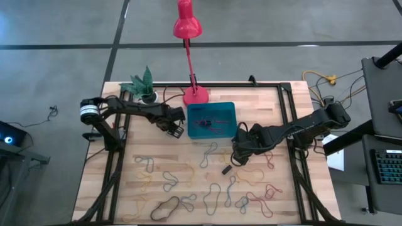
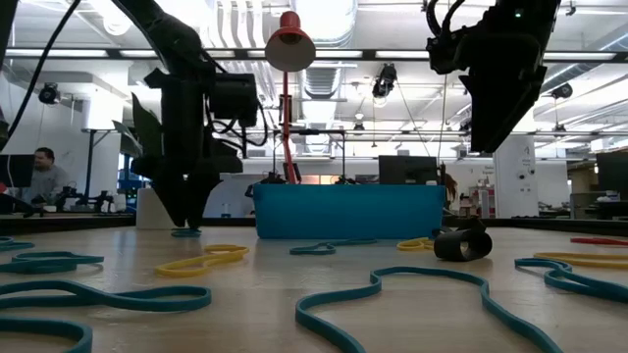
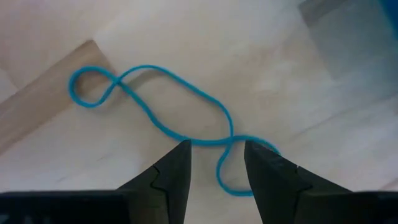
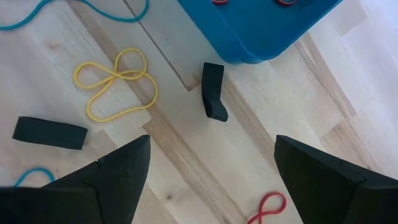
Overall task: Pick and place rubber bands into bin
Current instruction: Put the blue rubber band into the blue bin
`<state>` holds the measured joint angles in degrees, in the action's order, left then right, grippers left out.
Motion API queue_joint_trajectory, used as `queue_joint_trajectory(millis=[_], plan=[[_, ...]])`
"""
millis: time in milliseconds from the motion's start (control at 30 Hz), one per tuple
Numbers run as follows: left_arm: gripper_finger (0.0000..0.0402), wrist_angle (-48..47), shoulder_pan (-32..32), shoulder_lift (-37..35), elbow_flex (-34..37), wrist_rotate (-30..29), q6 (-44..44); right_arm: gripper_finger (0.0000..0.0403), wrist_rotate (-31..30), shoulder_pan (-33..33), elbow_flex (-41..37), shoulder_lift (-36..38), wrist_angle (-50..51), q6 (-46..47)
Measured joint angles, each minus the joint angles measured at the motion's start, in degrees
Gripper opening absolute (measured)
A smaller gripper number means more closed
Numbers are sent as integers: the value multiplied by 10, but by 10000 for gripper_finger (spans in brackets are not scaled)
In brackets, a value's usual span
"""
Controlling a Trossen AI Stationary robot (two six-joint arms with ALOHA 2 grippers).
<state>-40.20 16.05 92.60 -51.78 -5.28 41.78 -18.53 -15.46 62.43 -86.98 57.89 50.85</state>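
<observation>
The teal-blue bin (image 1: 211,105) stands at the table's far middle with a few rubber bands (image 1: 207,122) lying in it. Many more bands (image 1: 210,154) in mixed colours lie loose on the near half of the table. My left gripper (image 1: 177,130) is open and low on the table just left of the bin. Its fingers stand on either side of a blue band (image 3: 155,118) that lies flat in a twisted loop. My right gripper (image 1: 240,150) is wide open and empty, held above the table (image 2: 491,127) near the bin's near right corner (image 4: 261,25).
A red lamp's base (image 1: 195,95) and a small plant pot (image 1: 147,95) stand behind the bin. Two short black pieces (image 4: 212,99) (image 4: 50,132), a yellow band (image 4: 118,81) and a red band (image 4: 270,208) lie under my right gripper. A person (image 2: 44,176) sits beyond the table.
</observation>
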Motion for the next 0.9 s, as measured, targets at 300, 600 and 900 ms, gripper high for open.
queue_joint_trajectory(millis=[300, 600, 900], plan=[[134, 54, 0, 1, 19, 32, 16, 325, -1, 0, 0, 0, 0, 0], [98, 63, 0, 1, 25, 31, 1, 325, -2, 0, 0, 0, 0, 1], [4, 84, -1, 1, 26, 38, -10, 325, -7, 0, 0, 0, 0, 2]])
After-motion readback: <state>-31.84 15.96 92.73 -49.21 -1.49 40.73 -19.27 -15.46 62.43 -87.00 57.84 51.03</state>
